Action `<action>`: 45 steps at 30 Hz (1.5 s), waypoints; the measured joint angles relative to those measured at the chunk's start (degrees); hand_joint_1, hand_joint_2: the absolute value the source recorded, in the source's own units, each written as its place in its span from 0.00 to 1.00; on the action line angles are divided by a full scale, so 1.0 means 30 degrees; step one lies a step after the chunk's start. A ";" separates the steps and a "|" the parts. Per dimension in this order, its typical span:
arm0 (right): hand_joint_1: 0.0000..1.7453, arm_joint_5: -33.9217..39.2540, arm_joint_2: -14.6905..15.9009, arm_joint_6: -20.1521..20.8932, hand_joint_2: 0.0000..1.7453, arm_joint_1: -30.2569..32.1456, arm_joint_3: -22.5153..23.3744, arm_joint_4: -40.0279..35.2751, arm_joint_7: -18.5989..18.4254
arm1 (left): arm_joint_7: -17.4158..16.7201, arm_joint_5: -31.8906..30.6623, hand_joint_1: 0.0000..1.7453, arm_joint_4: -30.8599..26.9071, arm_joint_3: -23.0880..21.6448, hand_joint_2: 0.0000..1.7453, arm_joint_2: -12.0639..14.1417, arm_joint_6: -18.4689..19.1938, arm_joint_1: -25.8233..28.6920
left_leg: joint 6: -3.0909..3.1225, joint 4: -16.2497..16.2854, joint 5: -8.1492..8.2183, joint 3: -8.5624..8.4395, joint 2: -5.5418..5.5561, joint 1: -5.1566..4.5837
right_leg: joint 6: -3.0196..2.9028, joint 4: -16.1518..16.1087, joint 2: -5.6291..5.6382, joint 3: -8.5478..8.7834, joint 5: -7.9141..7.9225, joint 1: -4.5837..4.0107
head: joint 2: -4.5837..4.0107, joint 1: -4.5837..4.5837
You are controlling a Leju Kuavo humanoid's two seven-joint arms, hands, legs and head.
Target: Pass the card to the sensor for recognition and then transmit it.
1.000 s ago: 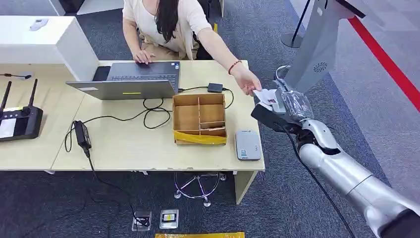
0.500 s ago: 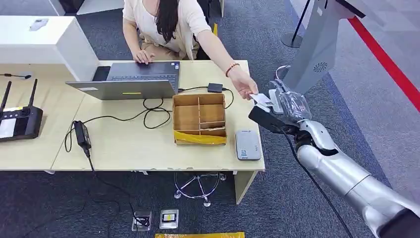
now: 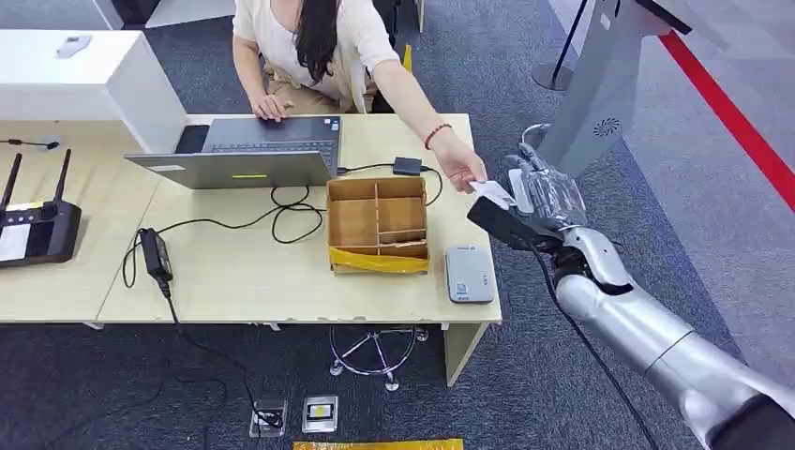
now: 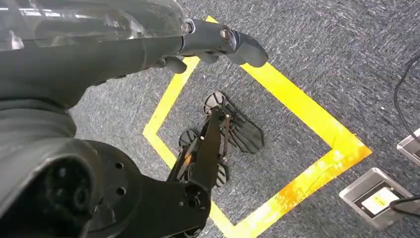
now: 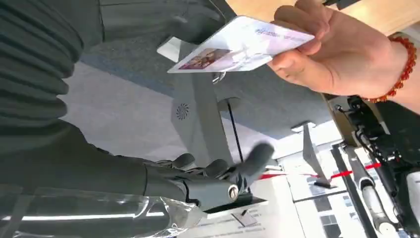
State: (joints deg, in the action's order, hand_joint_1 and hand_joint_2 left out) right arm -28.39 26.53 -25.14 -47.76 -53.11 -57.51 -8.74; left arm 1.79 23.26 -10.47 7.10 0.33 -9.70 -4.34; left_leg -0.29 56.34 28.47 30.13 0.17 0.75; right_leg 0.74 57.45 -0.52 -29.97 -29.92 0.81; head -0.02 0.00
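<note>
A white card (image 3: 491,194) with a small photo (image 5: 242,43) hangs off the table's right end, pinched by a person's hand (image 3: 459,165) with a red bead bracelet. My right hand (image 3: 536,195) is right next to it. In the right wrist view my thumb (image 5: 148,22) lies along the card's near edge and my fingers (image 5: 223,173) stand well apart from the card, gripping nothing. The grey card sensor (image 3: 469,274) lies flat at the table's front right corner. My left hand (image 4: 213,42) hangs over the carpet, fingers stretched out and holding nothing.
An open cardboard box (image 3: 378,225) with dividers sits left of the sensor. A laptop (image 3: 253,155), cables, a power brick (image 3: 155,255) and a router (image 3: 37,225) cover the table's left part. A grey kiosk stand (image 3: 600,89) rises behind my right hand.
My right hand has drifted a little left toward the table. The person's hand still holds the card, as it did a second ago.
</note>
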 joint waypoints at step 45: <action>1.00 0.0554 -0.0437 -0.0561 1.00 0.1219 0.0758 0.0342 0.0976 | -0.0160 0.0349 0.00 0.0000 -0.0182 0.00 0.0051 -0.0066 0.0003 | 0.0000 0.0002 0.0000 -0.0003 -0.0005 0.0000 | -0.0001 0.0001 0.0021 0.0000 0.0001 0.0000 | 0.0000 0.0000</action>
State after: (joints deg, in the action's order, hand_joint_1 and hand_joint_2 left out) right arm -26.73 25.22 -26.82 -44.10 -50.84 -56.48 -5.81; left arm 1.31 24.30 -10.47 6.56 0.48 -9.90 -4.33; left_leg -0.29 56.34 28.47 30.12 0.16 0.75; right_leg 0.74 57.45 -0.45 -29.97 -29.92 0.81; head -0.02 0.00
